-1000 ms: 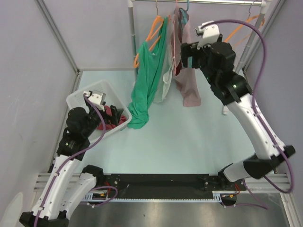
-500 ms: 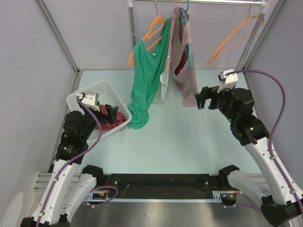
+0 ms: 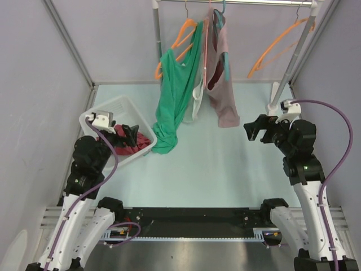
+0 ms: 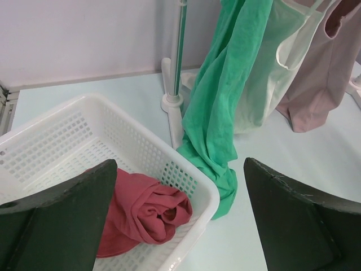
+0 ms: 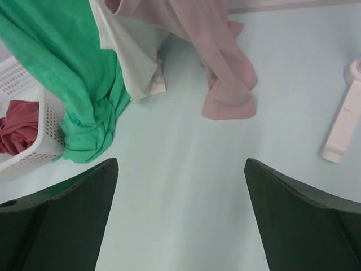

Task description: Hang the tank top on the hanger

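- The tank top [image 3: 223, 93] is a dusty pink-mauve sleeveless piece of soft, thin fabric; it hangs long and limp from the rail [image 3: 248, 2] at the far end of the worktop [image 3: 214, 169]
- Its wide neck opening gapes and shows a darker inside, and narrow straps run up toward the rail
- The hanger [image 3: 226, 63] shows as a thin teal-blue strip against the pink fabric, with its curved hook up at the rail; the top drapes over it
- In the right wrist view the lower part falls in loose vertical folds and the hem bunches into a crumpled edge low at the worktop; whether it touches the surface cannot be told for sure
- Just beside it on the left hang a white garment [image 3: 197, 96] and the longer green tank top [image 3: 175, 96], whose tail trails down next to the white basket [image 3: 90, 117]
- A dark red cloth [image 3: 142, 140] lies crumpled inside the basket
- Orange hangers [image 3: 181, 35] hang on the same rail
- The right claw [image 3: 254, 129] is released, jaws wide and holding nothing, well apart from the tank top, on its right
- The left claw [image 3: 131, 134] is likewise released and holding nothing, poised over the basket
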`<state>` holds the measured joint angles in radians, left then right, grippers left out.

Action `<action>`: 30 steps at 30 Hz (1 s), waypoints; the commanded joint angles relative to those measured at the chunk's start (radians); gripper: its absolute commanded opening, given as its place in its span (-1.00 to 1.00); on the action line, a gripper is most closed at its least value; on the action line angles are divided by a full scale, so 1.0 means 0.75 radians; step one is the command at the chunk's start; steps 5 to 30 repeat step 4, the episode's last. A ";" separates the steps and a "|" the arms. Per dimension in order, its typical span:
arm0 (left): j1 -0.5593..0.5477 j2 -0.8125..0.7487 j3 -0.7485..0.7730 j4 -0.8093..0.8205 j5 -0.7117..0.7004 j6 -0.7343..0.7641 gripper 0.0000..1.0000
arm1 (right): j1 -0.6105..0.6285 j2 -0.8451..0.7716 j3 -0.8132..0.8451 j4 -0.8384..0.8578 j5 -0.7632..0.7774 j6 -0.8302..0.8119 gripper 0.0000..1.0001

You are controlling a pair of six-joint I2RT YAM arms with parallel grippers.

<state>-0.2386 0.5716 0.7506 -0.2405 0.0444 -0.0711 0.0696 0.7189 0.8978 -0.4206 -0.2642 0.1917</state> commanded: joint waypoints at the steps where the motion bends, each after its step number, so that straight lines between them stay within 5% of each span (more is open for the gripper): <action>1: 0.011 -0.024 -0.011 0.067 -0.039 -0.022 0.98 | -0.007 -0.034 0.004 0.033 -0.028 0.010 0.99; 30: 0.011 -0.020 -0.007 0.065 -0.035 -0.022 0.99 | -0.007 -0.048 0.002 0.031 -0.012 0.018 0.99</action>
